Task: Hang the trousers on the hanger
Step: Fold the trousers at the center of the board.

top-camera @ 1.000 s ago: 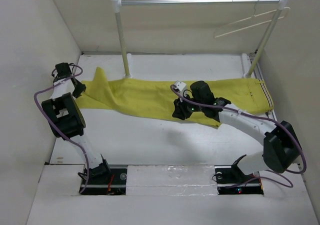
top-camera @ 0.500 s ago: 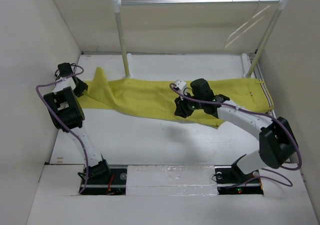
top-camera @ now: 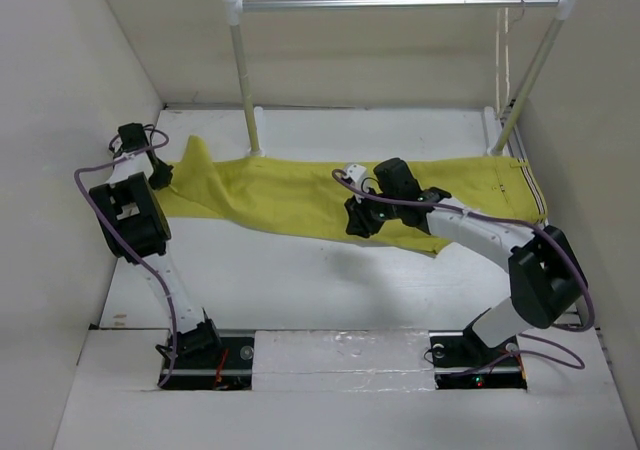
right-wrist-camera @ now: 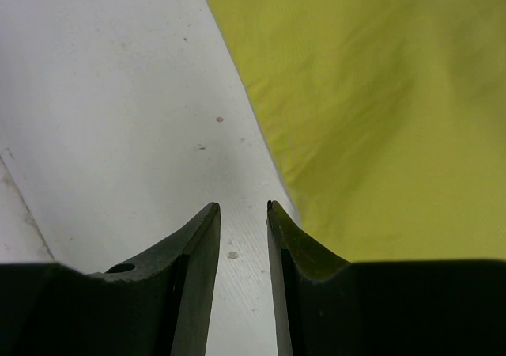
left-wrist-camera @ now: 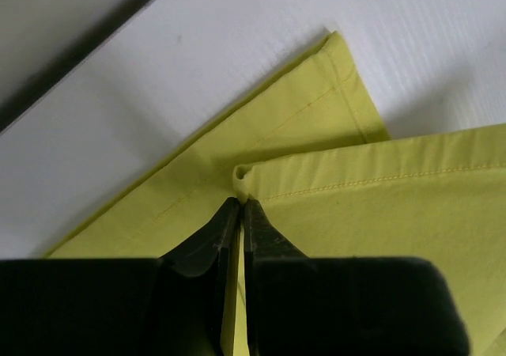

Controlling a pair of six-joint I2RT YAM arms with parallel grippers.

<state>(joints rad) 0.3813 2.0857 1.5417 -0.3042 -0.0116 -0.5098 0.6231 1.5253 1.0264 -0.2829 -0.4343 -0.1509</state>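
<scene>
Mustard-yellow cloth trousers [top-camera: 300, 192] lie stretched flat across the white table [top-camera: 300, 280], with the waistband toward the right and the leg ends at the left. The thin cream-white clothes hanger [top-camera: 503, 50] hangs at the right end of the metal rail on white posts [top-camera: 400, 3]. A second ago it faced the camera broadside; now it shows edge-on as a narrow vertical sliver, so it has swung round on its hook and is probably not yet at rest. No tool holds it, and the trousers are well apart from it, so the task looks barely begun.

The left tool [left-wrist-camera: 239, 202] is clenched on a fold of the trousers' hem, with yellow cloth showing between its fingers. The right tool [right-wrist-camera: 243, 207] has crept a little leftward. Its fingers stand slightly parted with nothing between them, over bare table just beside the trousers' near edge.
</scene>
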